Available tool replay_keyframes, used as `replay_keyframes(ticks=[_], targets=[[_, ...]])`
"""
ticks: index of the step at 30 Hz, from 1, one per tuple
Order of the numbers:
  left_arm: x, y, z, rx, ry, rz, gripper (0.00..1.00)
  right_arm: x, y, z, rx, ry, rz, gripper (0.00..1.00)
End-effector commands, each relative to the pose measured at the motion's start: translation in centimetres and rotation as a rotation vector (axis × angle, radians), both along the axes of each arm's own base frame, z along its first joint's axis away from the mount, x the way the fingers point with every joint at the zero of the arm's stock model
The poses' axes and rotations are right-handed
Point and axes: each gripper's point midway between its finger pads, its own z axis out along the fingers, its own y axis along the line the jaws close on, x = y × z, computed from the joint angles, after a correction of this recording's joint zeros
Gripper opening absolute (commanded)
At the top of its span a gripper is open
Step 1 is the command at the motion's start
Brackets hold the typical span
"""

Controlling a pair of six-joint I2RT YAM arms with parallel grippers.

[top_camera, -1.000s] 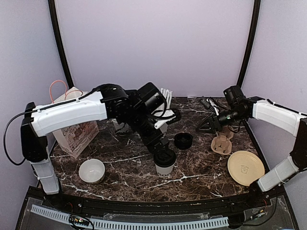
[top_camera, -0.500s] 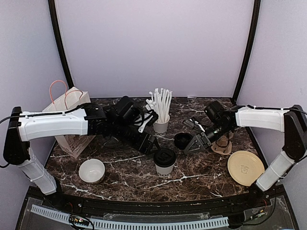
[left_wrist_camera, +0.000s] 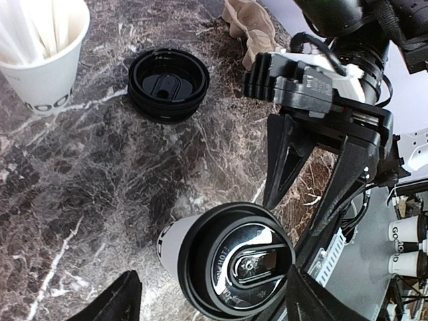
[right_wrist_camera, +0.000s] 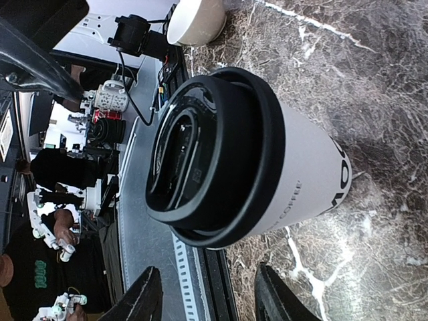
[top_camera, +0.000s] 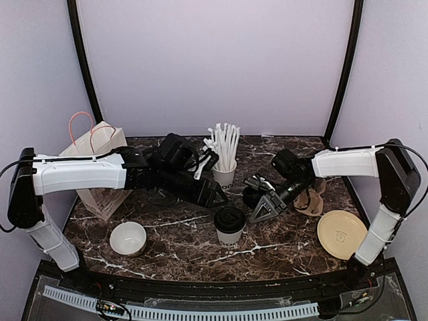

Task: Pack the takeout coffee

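Takeout coffee cup (top_camera: 229, 226) stands upright and lidded in the middle of the counter (top_camera: 167, 257), near the front, where either arm can reach it. That is the only lidded cup you can see.

Your left arm (top_camera: 80, 175) lies low across the counter. The left fingers (left_wrist_camera: 124, 301) are apart, poised just up and left of the lid and touching nothing. Your right arm (top_camera: 348, 162) reaches in from the other side. The right fingers (right_wrist_camera: 144, 297) are apart too, levelled at the cup's wall from close by, with no contact yet. That low, sideways line looks like the set-up for a grip on the body below the lid.

At the back left, the paper bag (top_camera: 100, 177) stands open-topped, the likely final stop. The cardboard carrier (top_camera: 313, 200) sits just behind the right wrist, handy for seating the cup. The beige plate (top_camera: 342, 234) and white bowl (top_camera: 128, 239) are well off to either side. The straw cup (top_camera: 225, 175) is behind the left fingers, and a loose black lid (left_wrist_camera: 167, 85) lies between it and the right fingers.

A second ago the left fingers were a little higher up and the right arm hung back by the carrier. Now the left has sunk slightly and the right has swung in. The cup hasn't moved.
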Motion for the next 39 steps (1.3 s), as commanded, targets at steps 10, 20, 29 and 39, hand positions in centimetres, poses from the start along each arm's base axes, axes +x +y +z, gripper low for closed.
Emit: replay_keyframes(ticks=[10, 20, 29, 39], targets=[[-1.0, -0.3, -3.5, 0.041, 0.089, -0.045, 0.65, -0.5, 1.4, 0.5, 0.035, 0.038, 0.066, 0.42], [-1.7, -0.6, -5.3, 0.066, 0.135, -0.091, 0.51, 0.0, 2.0, 0.2, 0.037, 0.072, 0.067, 0.34], [-2.1, -0.5, -6.2, 0.078, 0.158, -0.101, 0.47, 0.5, 2.5, -0.5, 0.024, 0.108, 0.057, 0.31], [-2.4, -0.5, -7.3, 0.096, 0.188, -0.113, 0.41, 1.2, 2.7, -1.4, -0.021, 0.122, 0.030, 0.32]])
